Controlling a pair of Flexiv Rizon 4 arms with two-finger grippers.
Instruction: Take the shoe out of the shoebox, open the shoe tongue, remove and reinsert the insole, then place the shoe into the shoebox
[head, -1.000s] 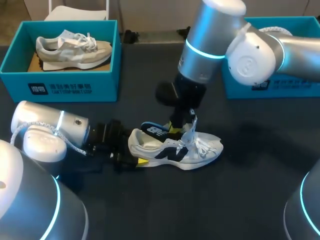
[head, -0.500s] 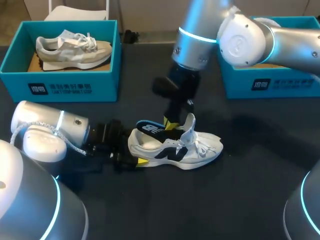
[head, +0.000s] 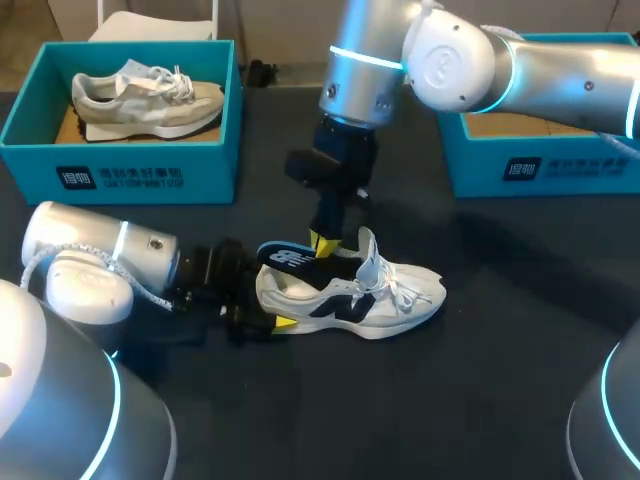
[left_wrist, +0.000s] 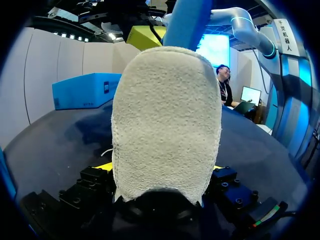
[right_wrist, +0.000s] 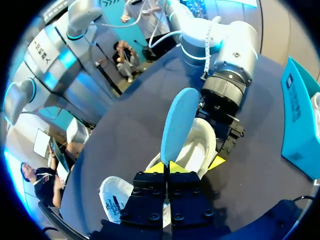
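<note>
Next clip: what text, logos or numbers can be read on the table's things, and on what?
On the left shoebox, front wall: white logo and print, too small to read.
On the right shoebox, front wall: likewise too small.
On the insole: white mark, blurred.
On the shoe: dark side emblem, and small dark print on the tongue, starting with "The".

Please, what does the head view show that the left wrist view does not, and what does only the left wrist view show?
Only the head view: the grey shoe in the left shoebox, and the white shoe's laces and raised tongue. Only the left wrist view: the back of that shoe's heel, pale and rough, close up and held by the left end effector. Both: the blue insole held above the shoe by the right end effector, and the right shoebox.
</note>
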